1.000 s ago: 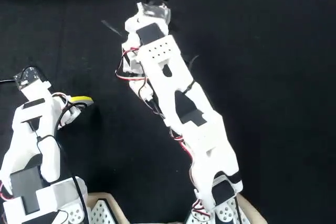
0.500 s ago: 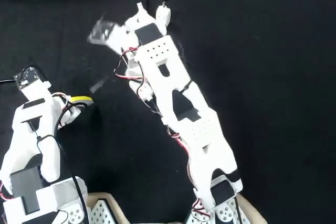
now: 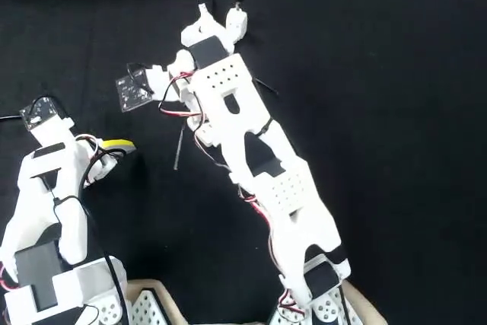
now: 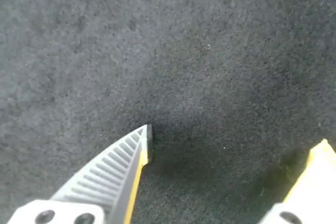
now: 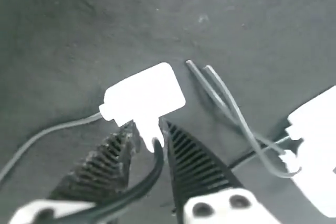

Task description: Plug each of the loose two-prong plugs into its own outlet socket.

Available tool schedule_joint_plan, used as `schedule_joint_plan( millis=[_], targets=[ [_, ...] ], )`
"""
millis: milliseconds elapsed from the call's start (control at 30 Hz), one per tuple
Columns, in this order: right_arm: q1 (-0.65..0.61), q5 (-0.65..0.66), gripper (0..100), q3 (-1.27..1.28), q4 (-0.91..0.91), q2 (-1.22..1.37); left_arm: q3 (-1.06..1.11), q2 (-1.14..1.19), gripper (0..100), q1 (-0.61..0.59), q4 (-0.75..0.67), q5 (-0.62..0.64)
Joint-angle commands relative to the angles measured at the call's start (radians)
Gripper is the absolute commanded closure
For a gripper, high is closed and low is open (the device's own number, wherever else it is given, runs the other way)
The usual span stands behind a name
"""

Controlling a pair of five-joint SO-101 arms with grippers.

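- white plug point(image 5: 144, 98) is held up off the black cloth point(image 3: 396, 112). the right gripper point(image 5: 149, 132) is pinched on the short stub that sticks out of the plug body, one ribbed finger on each side.
- right arm point(image 3: 251, 150) is stretched long to reach the white plug. judgement: at that reach a small wrist error could tilt the plug, and its prongs would miss the slots.
- left gripper point(image 4: 233, 140) hangs spread wide over bare cloth, holding nothing, well apart from the white plug. it braces nothing from there, so a socket could slide when pushed.
- white block point(image 5: 315, 145) sits near the white plug, cut off by the frame edge. cannot tell whether it is a socket or a second plug, so the wrong target is a risk.
- cable point(image 5: 47, 132) trails off the white plug on the side away from the block. its drag could twist the plug out of that narrow hold.
- thin grey wires point(image 5: 220, 95) lie between the white plug and the block. they could snag a finger or get trapped under the plug.
- containers: no socket face is clearly seen, and the white plug sits in none.
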Motion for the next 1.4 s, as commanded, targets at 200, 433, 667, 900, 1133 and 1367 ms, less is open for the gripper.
schedule_joint_plan(
  millis=[200, 433, 667, 900, 1133, 1367],
  targets=[
    [-0.008, 0.146, 98.6, -0.084, 0.005, -0.013, -0.007, -0.035, 55, 0.007, -0.005, 0.008],
    [-0.009, 0.209, 98.6, -0.09, -0.035, 0.004, -0.007, -0.035, 55, 0.007, -0.005, 0.008],
    [-0.018, 0.209, 98.6, -0.091, -0.075, 0.053, -0.007, -0.035, 55, 0.007, -0.005, 0.008],
    [-0.032, 0.21, 98.6, -0.093, -0.08, 0.053, -0.007, -0.035, 55, 0.007, -0.005, 0.006],
    [-0.057, 0.224, 98.6, -0.093, -0.112, 0.053, -0.007, -0.035, 55, 0.007, -0.005, 0.005],
    [-0.038, 0.224, 98.6, -0.093, -0.146, 0.054, -0.007, -0.035, 55, 0.007, -0.005, 0.005]
  ],
)
